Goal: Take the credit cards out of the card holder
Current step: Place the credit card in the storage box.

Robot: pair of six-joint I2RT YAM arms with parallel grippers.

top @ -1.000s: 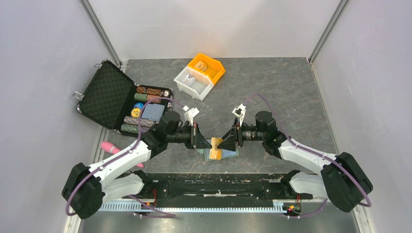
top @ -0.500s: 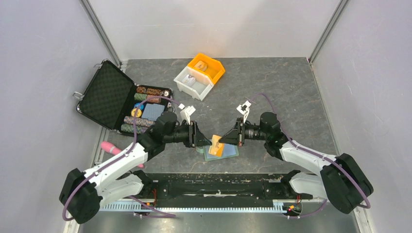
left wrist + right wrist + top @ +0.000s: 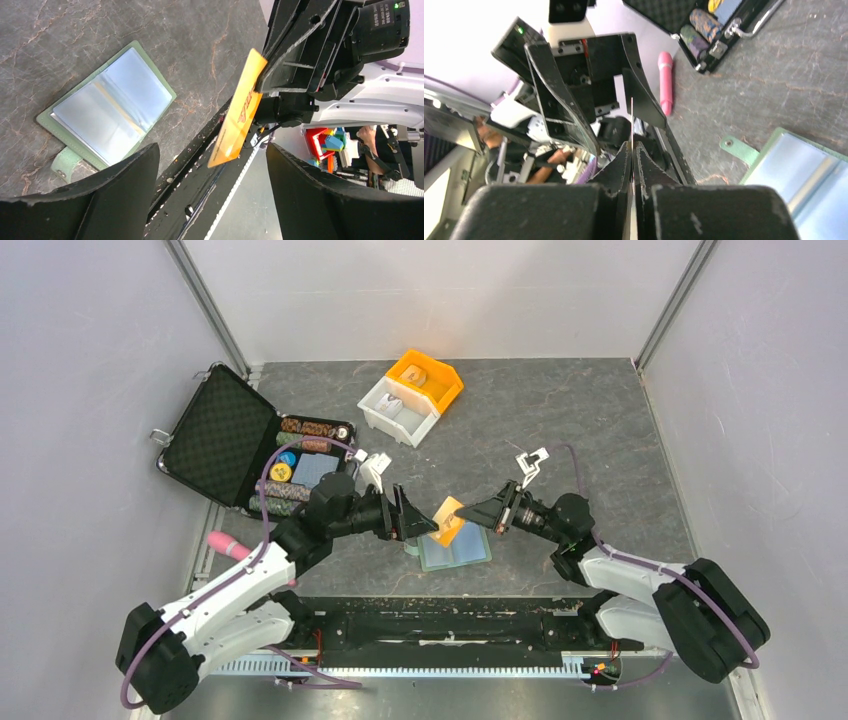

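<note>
Clearance matters: right gripper point(image 3: 466, 514), clamped on the orange card point(image 3: 447, 522) mid-frame, should draw it straight clear of the left gripper point(image 3: 412, 524), jaws apart; card holder point(image 3: 455, 552) lies open just below.

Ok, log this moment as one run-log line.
step: card extraction | right end effector: shut on orange card, raised | left end effector: open | card holder: lying open on table
</note>
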